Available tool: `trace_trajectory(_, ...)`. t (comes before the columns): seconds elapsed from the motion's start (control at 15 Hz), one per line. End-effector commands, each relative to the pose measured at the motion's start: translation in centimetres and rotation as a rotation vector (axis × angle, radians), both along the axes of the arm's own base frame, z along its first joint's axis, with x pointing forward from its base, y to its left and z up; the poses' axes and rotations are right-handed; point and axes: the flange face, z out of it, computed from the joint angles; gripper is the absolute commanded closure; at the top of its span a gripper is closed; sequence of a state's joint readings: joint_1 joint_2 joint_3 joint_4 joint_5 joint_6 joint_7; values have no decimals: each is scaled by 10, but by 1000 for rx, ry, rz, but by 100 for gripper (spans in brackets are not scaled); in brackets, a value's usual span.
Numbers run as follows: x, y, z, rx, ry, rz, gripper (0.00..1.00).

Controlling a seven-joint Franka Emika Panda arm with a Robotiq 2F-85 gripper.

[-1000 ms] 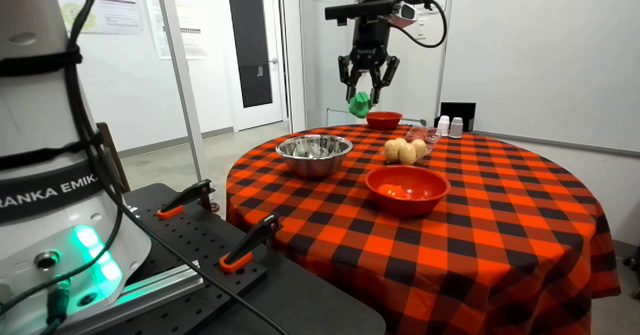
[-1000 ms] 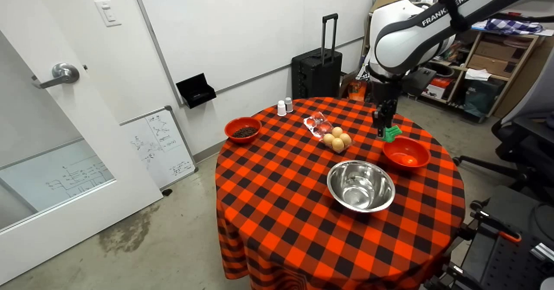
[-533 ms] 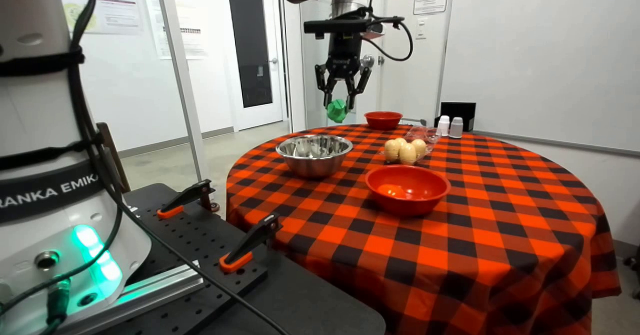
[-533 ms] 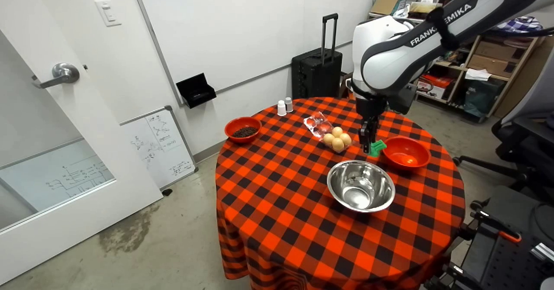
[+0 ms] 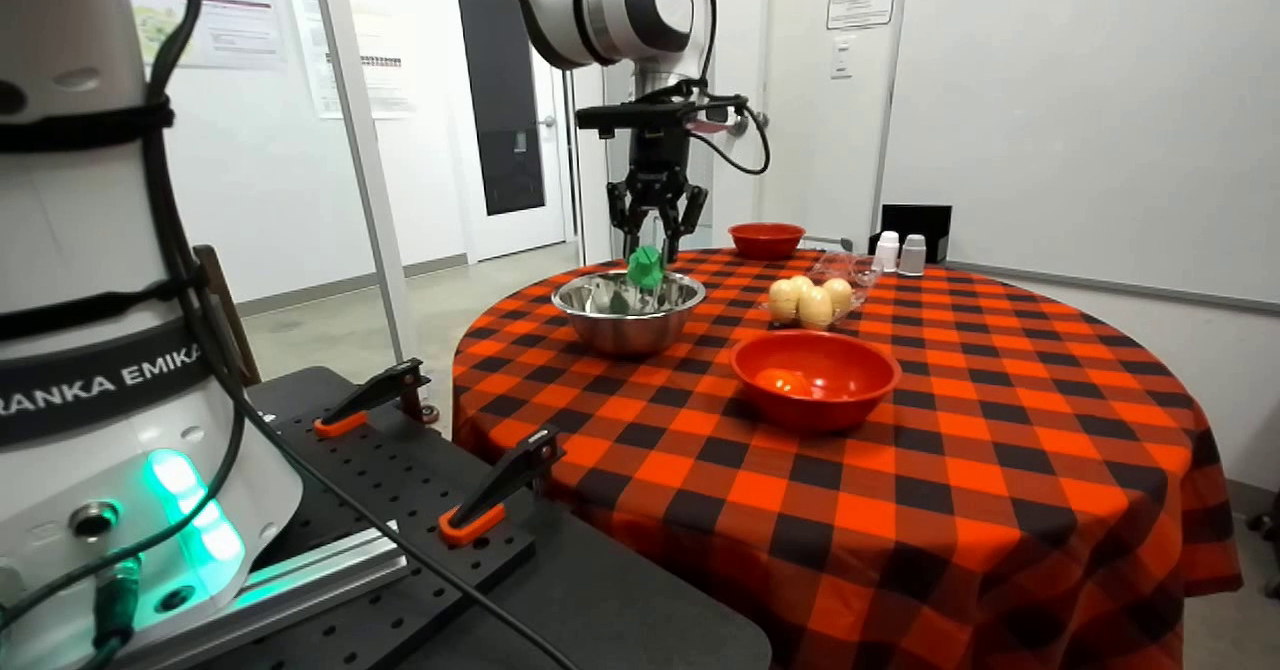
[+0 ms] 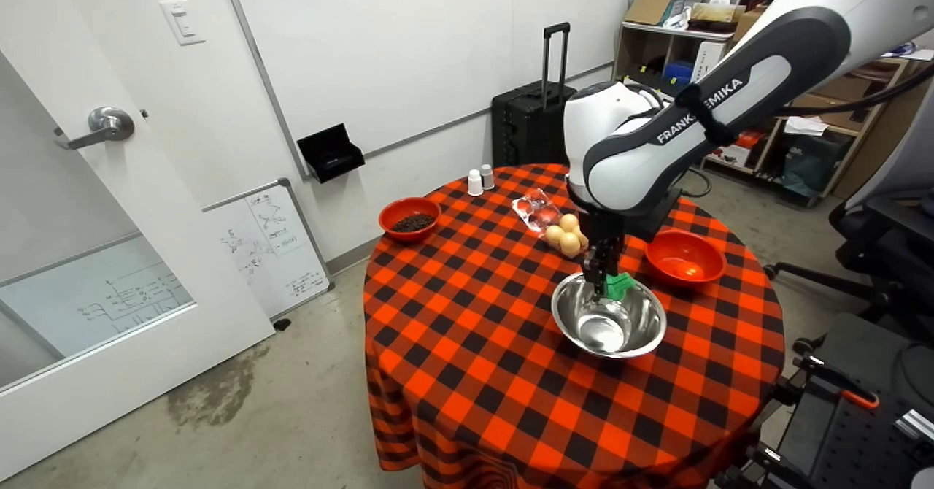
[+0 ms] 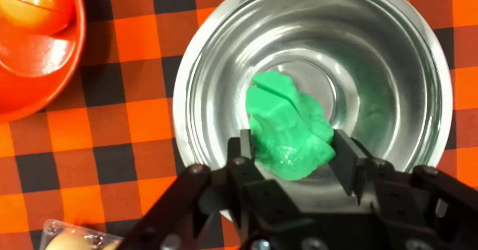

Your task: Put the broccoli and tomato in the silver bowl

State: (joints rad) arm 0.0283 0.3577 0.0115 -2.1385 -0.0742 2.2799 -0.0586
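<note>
Broccoli (image 7: pixel 289 130), a lumpy bright-green floret, is pinched between both fingers of the black jointed tool (image 7: pixel 296 146). It hangs over the round, shiny, grey-silver metal bowl (image 7: pixel 375 58), off centre; whether its underside sits below the rim I cannot tell from where I stand. Release not yet made.

Risks, in my judgement: the uneven shape gives patchy contact, so the floret may swivel as the fingers part; let go too high, it could bounce off the slick curved wall. Tool linkages overlap the rim in the wrist view; a low descent might strike it and slide the bowl along the red-and-black checked cloth (image 5: pixel 1000 430).

Nearby, apart from the metal bowl, a round glossy red bowl (image 5: pixel 818 413) holds the tomato (image 5: pixel 783 382), a smooth orange-red ball, unplaced. It may roll when gripped, and its colour nearly matches its container. Both rims stand in the way of that transfer.

To one side of that route, pale yellowish eggs (image 5: pixel 815 306) sit in a clear plastic carton (image 6: pixel 538 210); a wide swing could clip its lid. Farther along the counter (image 6: pixel 467 372) stand a white shaker (image 6: pixel 475 182), a grey shaker (image 6: pixel 487 176) and another red bowl (image 6: pixel 408 206) of dark-brown pieces (image 6: pixel 413 223). Beyond, a black wheeled case (image 6: pixel 535 130) stands upright.
</note>
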Motion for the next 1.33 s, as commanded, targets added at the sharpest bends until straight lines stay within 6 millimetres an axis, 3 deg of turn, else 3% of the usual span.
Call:
trace_trajectory(0.0, 3, 23, -13, -71, 24, -113, 73)
trace_trajectory(0.4, -5, 50, -39, -169, 19, -235, 73)
trace_trajectory(1.0, -10, 59, -71, -233, 17, -236, 72)
trace_trajectory(1.07, -10, 58, -71, -235, 15, -230, 23)
trace_trajectory(1.2, -9, 57, -70, -235, 18, -234, 21)
trace_trajectory(1.27, -8, 56, -68, -232, 18, -236, 13)
